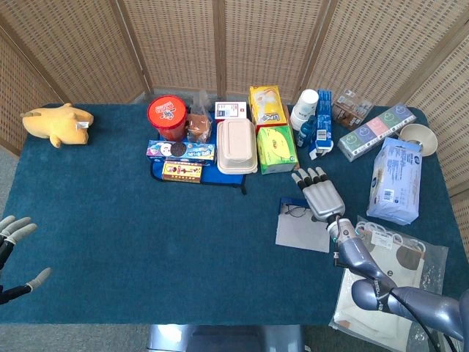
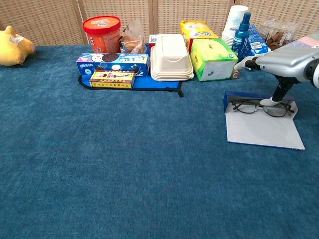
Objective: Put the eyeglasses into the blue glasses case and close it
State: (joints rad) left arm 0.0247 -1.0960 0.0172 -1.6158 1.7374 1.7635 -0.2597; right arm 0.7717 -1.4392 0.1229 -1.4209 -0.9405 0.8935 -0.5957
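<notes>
right hand (image 2: 286, 62): palm down, flat, fingers stretched toward the green tissue box (image 2: 213, 59); thumb pointing down, tip on the eyeglasses (image 2: 259, 106); whether it grips them, cannot tell. eyeglasses: directly beneath the hand, lying in the blue tray of the open blue glasses case (image 2: 261, 127), grey lid spread flat nearer the robot. left hand (image 1: 13, 253): far off at the table's near left edge, fingers apart, holding nothing. bare blue cloth to the hand's left.

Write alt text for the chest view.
The right robot hand hovers flat over the eyeglasses, one finger touching them, as they lie in the open blue glasses case on a blue table. Snack boxes line the far edge.
</notes>
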